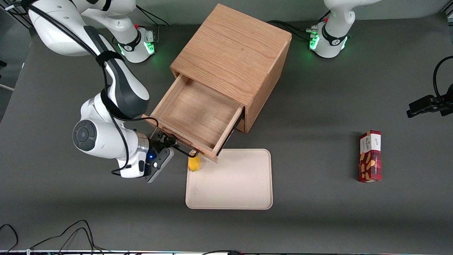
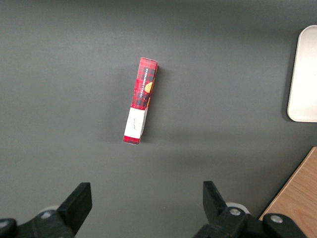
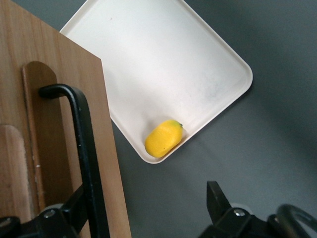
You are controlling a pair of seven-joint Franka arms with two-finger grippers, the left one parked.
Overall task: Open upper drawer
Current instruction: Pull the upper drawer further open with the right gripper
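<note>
Your gripper (image 1: 165, 141) sits at the front face of the upper drawer (image 1: 196, 115), at the end of it toward the working arm's side of the table. In the wrist view its fingers (image 3: 79, 208) stand apart, one against the black handle (image 3: 84, 148) and the other clear of the wood, so the jaws are spread, gripping nothing. The drawer is pulled well out of the cabinet (image 1: 233, 60), its front overhanging the tray (image 1: 230, 191), where a yellow fruit (image 1: 194, 163) lies in the corner nearest the gripper.

Light oak upper drawer (image 1: 198, 113), black handle (image 3: 81, 148), cream tray (image 1: 244, 198), yellow fruit (image 3: 164, 138), red plaid box (image 1: 370, 156).
</note>
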